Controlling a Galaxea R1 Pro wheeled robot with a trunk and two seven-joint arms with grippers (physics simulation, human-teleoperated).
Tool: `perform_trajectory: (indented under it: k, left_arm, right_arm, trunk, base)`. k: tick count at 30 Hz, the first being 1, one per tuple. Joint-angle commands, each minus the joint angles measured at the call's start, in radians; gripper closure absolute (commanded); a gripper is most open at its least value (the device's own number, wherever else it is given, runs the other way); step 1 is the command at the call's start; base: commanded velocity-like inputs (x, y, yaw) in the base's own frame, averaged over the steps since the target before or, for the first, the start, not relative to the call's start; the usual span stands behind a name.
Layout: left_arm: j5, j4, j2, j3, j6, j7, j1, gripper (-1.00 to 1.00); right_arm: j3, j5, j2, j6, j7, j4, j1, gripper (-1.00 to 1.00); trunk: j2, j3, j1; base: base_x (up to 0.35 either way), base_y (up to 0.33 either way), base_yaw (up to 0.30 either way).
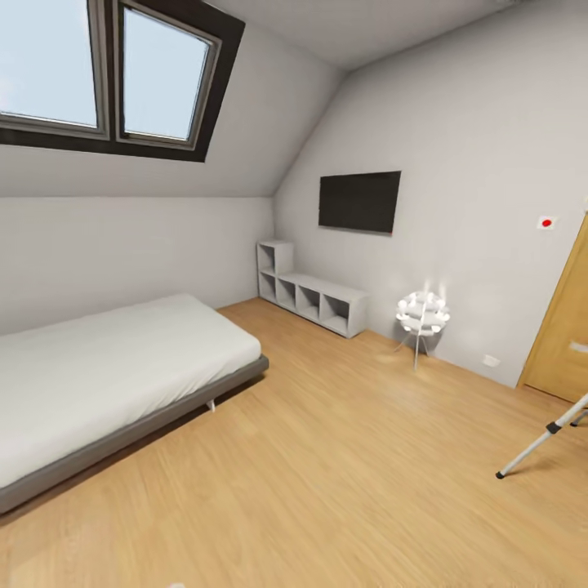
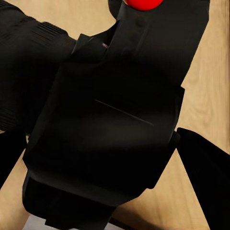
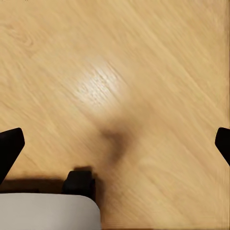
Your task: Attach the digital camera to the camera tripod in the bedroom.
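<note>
- The left gripper [image 2: 103, 143] has the digital camera [image 2: 105, 124] clamped between its two dark fingers [image 2: 203, 165], which press in on either side of the black body.
- On that camera, the ribbed lens barrel juts off to one side and a round red button [image 2: 143, 4] sits at the far end of the body; a thin pale line crosses the casing, and I can read no brand or lettering on it.
- The right gripper [image 3: 115, 143] stands wide apart with nothing in it, its two black fingertips [image 3: 9, 146] at opposite edges over bare light wood floor [image 3: 143, 57].
- Under that gripper a grey-white slab with a small black block [image 3: 80, 183] on it is visible; what it is, I can't tell.
- From the head view, the camera tripod [image 1: 545, 433] shows at the right edge: one silver leg with a black foot slanting down to the floor, well away from the grey bed [image 1: 106, 376].
- Across the room, white cube shelving [image 1: 310, 298] lines the wall under a blank black screen [image 1: 359, 201].
- A white lamp [image 1: 422, 314] stands near the shelving, beside a wooden door [image 1: 567, 327].
- A small white wall plate with a red dot [image 1: 546, 221] carries no readable writing.
</note>
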Motion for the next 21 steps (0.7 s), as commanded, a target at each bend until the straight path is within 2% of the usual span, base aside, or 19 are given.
perform_trajectory:
  k: [1, 9, 21]
  left_arm:
    - [-0.003, -0.001, 0.0, 0.006, 0.001, 0.002, 0.0, 1.0]
    - [-0.005, -0.002, -0.002, 0.003, 0.0, 0.002, 0.0, 1.0]
    - [-0.001, 0.0, -0.001, 0.003, 0.0, -0.007, 0.0, 1.0]
  right_arm:
    - [0.003, -0.002, 0.0, -0.005, 0.003, 0.003, -0.002, -1.0]
    - [0.003, -0.002, 0.003, 0.001, 0.003, 0.003, -0.002, -1.0]
    - [0.003, -0.002, 0.005, -0.003, 0.002, 0.003, -0.002, -1.0]
  trunk:
    - [-0.001, 0.0, 0.0]
    - [-0.001, 0.004, 0.0]
    - [-0.001, 0.01, 0.0]
  base:
    - [0.071, 0.0, -0.24]
    - [0.105, 0.0, -0.24]
    - [0.013, 0.0, -0.24]
